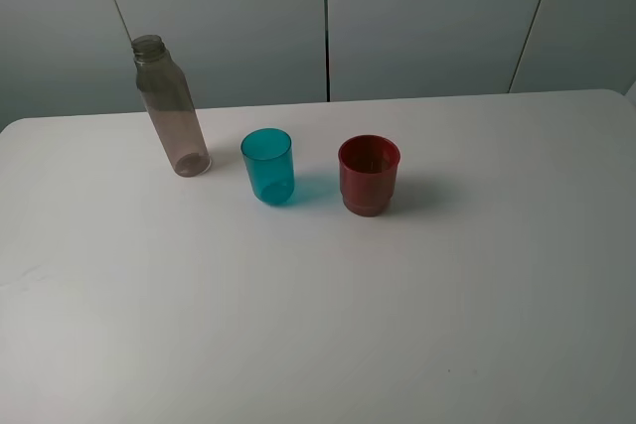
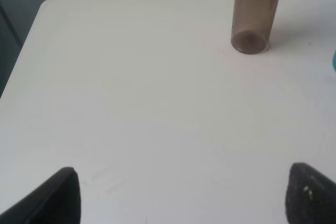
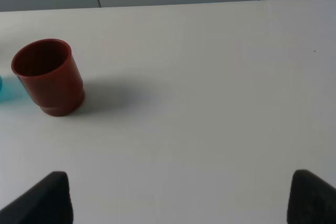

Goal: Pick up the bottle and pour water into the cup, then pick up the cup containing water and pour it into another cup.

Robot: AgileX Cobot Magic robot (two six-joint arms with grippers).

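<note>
both claws [image 2: 181,195] gape over white table [image 1: 318,325], grey panels [image 1: 427,17] behind, maybe cabinet doors.

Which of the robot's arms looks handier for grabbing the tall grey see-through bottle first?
Probably the left: the tall grey transparent plastic bottle stands on that side, ahead of the open left gripper. The right wrist view shows mainly the dark red cup.

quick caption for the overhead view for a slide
Uncapped grey bottle, teal cup and dark red cup stand upright in a row on a white table.
</note>
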